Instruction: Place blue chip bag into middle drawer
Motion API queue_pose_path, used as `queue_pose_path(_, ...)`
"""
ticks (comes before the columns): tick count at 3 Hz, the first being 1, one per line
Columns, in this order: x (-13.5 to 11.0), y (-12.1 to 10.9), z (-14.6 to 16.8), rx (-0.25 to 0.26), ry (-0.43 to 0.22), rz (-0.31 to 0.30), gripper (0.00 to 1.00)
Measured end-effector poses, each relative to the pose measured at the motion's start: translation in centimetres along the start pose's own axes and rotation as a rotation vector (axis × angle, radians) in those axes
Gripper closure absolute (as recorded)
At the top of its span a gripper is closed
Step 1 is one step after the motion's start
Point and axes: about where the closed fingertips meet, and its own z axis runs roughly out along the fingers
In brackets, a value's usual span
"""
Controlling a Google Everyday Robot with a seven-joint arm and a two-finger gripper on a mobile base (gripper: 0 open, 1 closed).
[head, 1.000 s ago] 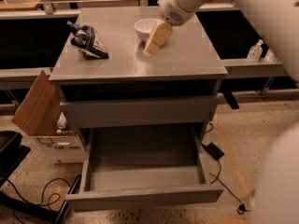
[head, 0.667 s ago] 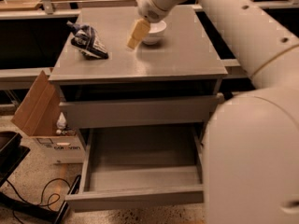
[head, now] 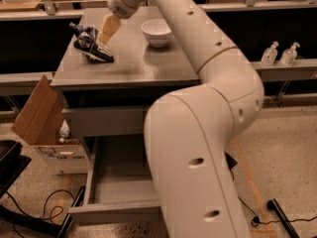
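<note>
In the camera view, the grey cabinet's top surface (head: 133,66) carries two things. The blue chip bag (head: 90,44) lies crumpled at about 10 o'clock on it, near the left edge. The white bowl (head: 156,31) stands at about 1 o'clock, well apart from the bag. The gripper (head: 109,29) hangs at about 1 o'clock from the bag, just beside its upper end and tilted down toward it. I cannot tell if the jaws are apart or together, and I also cannot tell if they touch the foil. I think it is held at this slant so that it can come onto the bag from above and from the side, away from the bowl.

The large white arm (head: 198,133) bends across the right half of the picture and hides the right part of the cabinet. Below the closed drawer front (head: 104,120), the middle drawer (head: 116,182) is pulled out toward 6 o'clock. What shows of its floor is bare, so it seems ready to receive the bag.

At 9 o'clock from the drawer stands an open cardboard box (head: 37,115).

In my judgement the bag is not yet picked up, so the grasp is the step in hand. The thin foil may slip or crush when it is pinched.
</note>
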Motion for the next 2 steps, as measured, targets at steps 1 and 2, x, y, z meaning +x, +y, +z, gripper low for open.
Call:
queue_pose_path(1, -1.6, 0.9, 3.2, -0.025, 0.030, 0.037, 0.00)
queue_pose_path(2, -0.9, 3.0, 6.7, -0.093, 0.080, 0.111, 0.00)
